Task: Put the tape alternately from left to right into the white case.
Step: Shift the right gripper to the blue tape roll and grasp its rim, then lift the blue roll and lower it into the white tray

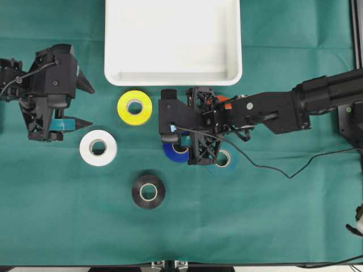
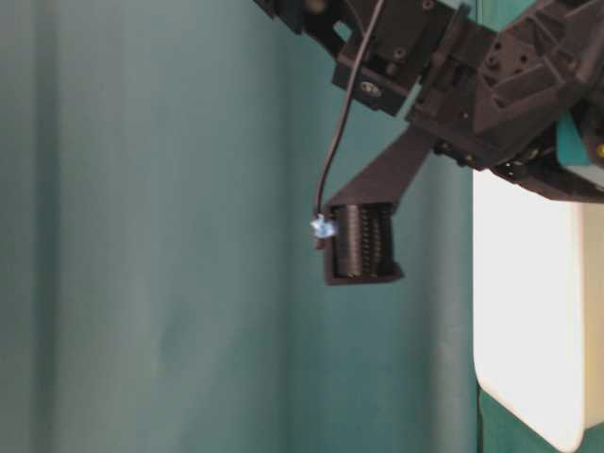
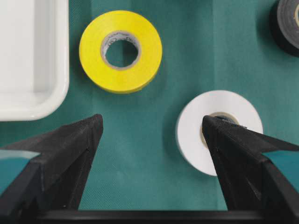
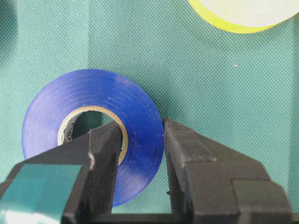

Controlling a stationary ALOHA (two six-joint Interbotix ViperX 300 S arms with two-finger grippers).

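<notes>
Evidently the pick-up step was in hand: the right gripper [image 4: 142, 140] had its jaws clenched on the wall of the blue tape roll [image 4: 117, 109], one finger inside the core, the roll lying on the green surface [image 1: 255, 226] below the white case [image 1: 113, 73]. The left gripper [image 3: 152, 128] hung with jaws released near the white roll [image 3: 196, 126]. Next, a lift and carry to the case seemed called for.

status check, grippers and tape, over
Right gripper shut on blue roll. Left gripper open, idle. White case empty. Path to case open.
</notes>
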